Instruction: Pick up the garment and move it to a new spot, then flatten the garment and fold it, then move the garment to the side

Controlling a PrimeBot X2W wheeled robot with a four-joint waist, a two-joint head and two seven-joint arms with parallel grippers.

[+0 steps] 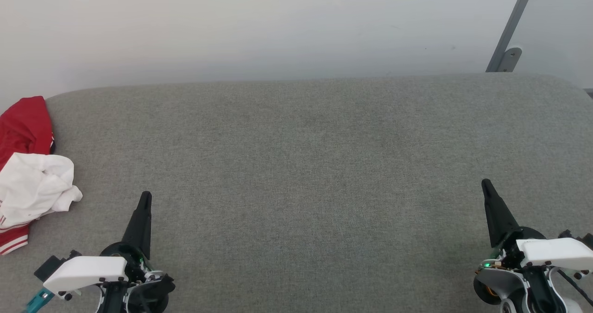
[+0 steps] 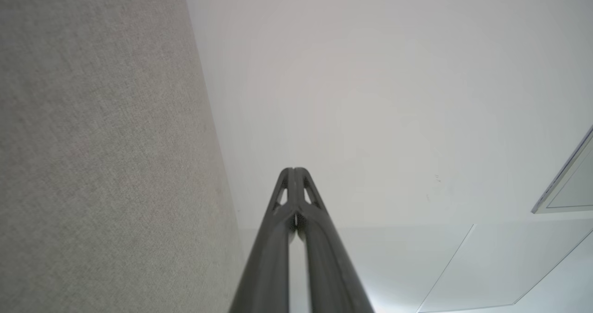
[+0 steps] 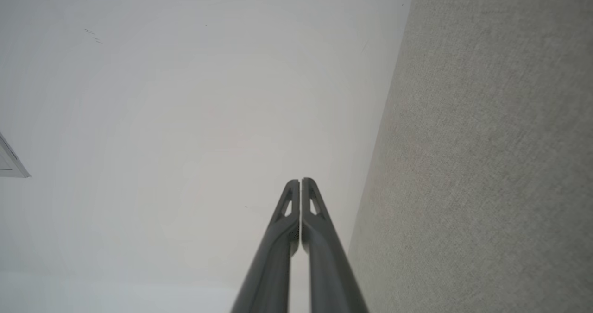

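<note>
The garment (image 1: 28,165) lies crumpled at the far left edge of the grey surface (image 1: 305,165), red fabric behind, a white bunch in front, striped trim at its near end. It is cut off by the head view's left edge. My left gripper (image 1: 145,196) rests low at the lower left, shut and empty, a little right of the garment and apart from it. Its fingertips meet in the left wrist view (image 2: 293,170). My right gripper (image 1: 485,183) sits at the lower right, shut with nothing held; the right wrist view (image 3: 300,181) shows its tips pressed together.
The grey cushioned surface ends at a rounded far edge against a pale wall (image 1: 278,26). A grey metal bracket (image 1: 507,53) leans at the upper right.
</note>
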